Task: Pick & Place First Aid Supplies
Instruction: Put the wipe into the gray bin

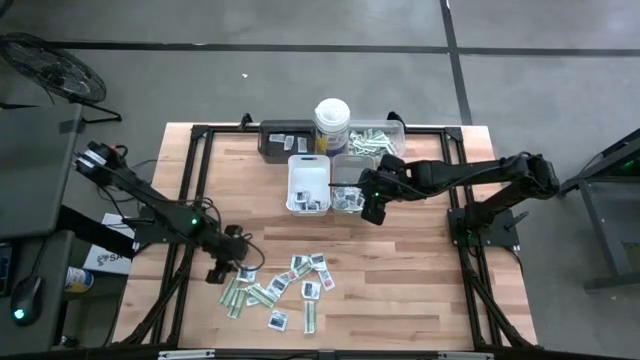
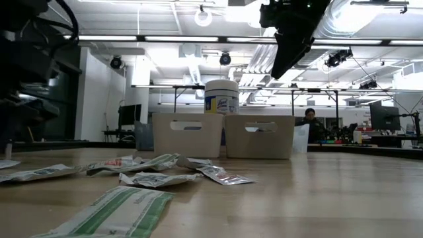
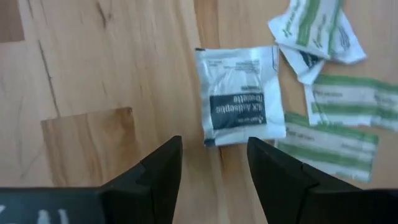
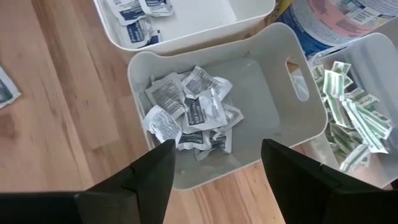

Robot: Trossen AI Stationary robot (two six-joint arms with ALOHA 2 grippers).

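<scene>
Left gripper (image 3: 214,165) low over table (image 1: 420,290), w/ fingers (image 3: 155,174) spread, nothing between them; white sachet (image 3: 239,99) w/ dark label lies flat just ahead of tips, not touched. Green-white strips (image 3: 339,102) beside sachet. Loose packets (image 1: 290,285) scattered on near part of table. Right gripper (image 4: 214,168) above grey tray (image 4: 298,143), fingers wide, empty. Tray holds heap of crumpled sachets (image 4: 189,115). White tray (image 1: 308,185) adjacent; clear tray of strips (image 4: 354,118) on other side.
</scene>
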